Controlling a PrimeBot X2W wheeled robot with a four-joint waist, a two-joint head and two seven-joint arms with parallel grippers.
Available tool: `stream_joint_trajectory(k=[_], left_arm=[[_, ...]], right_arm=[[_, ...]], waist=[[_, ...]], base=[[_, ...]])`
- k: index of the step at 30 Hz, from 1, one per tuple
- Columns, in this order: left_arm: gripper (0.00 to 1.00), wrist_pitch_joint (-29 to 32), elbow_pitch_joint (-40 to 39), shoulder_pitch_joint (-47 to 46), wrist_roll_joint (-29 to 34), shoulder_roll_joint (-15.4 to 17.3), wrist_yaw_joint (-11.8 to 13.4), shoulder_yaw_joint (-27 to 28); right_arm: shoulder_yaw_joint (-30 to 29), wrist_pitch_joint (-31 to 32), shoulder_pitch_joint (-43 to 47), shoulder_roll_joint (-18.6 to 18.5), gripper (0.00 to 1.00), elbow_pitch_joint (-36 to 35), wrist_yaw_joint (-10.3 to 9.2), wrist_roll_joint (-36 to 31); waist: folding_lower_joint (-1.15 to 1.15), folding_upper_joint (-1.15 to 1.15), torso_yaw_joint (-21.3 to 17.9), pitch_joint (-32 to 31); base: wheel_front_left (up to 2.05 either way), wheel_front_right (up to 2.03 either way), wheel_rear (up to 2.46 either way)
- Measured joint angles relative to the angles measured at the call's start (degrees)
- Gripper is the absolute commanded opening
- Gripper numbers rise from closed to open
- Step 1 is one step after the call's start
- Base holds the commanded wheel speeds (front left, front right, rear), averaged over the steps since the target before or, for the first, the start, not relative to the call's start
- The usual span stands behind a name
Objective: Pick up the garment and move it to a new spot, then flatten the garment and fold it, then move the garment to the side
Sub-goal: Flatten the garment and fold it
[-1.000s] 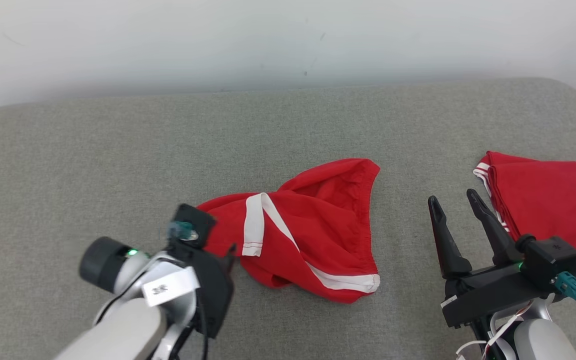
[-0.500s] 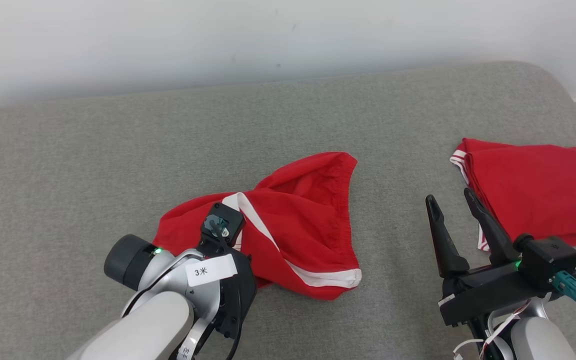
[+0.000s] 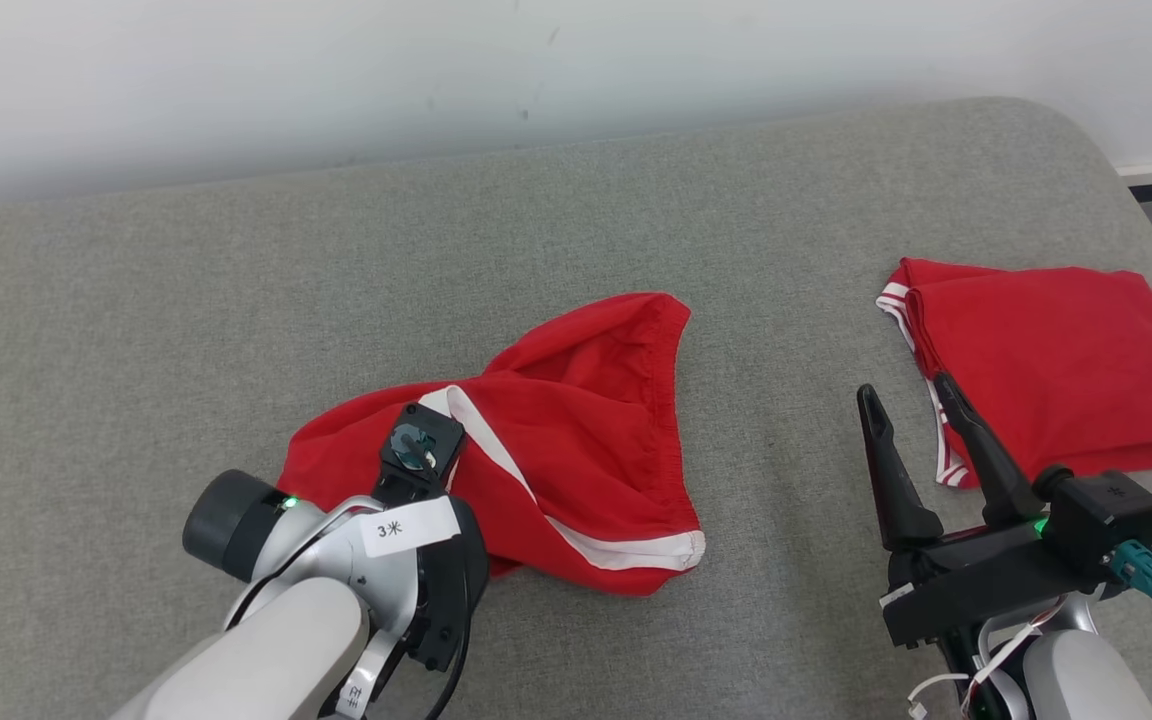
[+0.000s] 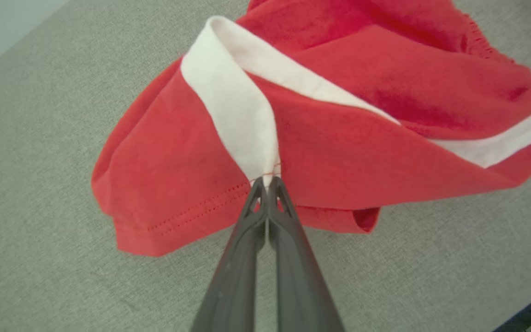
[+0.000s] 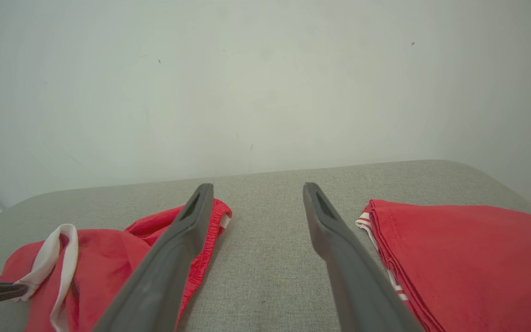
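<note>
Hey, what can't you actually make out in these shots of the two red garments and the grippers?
- Head view: where the left gripper closes, hidden behind its own wrist.
- Left wrist view: how many layers of the crumpled garment it pinches; the cloth folds over itself.
- Head view: the folded garment, near edge partly behind the right gripper; the right wrist view cuts it off at the frame edge.

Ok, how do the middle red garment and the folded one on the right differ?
The red shorts lie crumpled and bunched; the folded red garment is a flat, neat rectangle. The shut left gripper pinches the shorts at a white band; nothing grips the folded garment. The shorts show broad white bands, the folded garment thin edge stripes. Both are red with white trim, on the grey cushion.
</note>
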Motion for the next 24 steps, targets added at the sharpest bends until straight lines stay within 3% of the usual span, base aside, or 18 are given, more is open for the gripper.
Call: stream_joint_trajectory(k=[9, 13, 19, 24], left_arm=[[0.0, -0.1, 0.4, 0.5, -0.2, 1.0, 1.6, 0.5], [0.0, -0.7, -1.4, 1.7, -0.8, 4.2, 3.6, 2.8], [0.0, 0.0, -7.9, 5.6, -1.4, 11.6, 6.7, 5.6], [0.0, 0.8, -9.7, 8.8, -2.0, 14.7, 8.0, 5.9]], right_arm=[[-0.4, -0.1, -0.3, 0.0, 1.0, 0.1, 0.0, 0.0], [-0.6, -0.1, -0.2, 0.0, 1.0, 0.0, 0.0, 0.0], [-1.3, 0.2, 0.1, 0.0, 1.0, -0.6, 0.0, 0.0], [-1.3, 0.6, 0.1, 0.0, 1.0, -0.9, 0.0, -0.5]], waist=[[0.0, 0.0, 1.1, 0.0], [0.0, 0.0, 1.6, 0.0], [0.0, 0.0, 2.8, 0.1], [0.0, 0.0, 3.7, 0.1]], base=[[0.0, 0.0, 0.0], [0.0, 0.0, 0.0], [0.0, 0.0, 0.0], [0.0, 0.0, 0.0]])
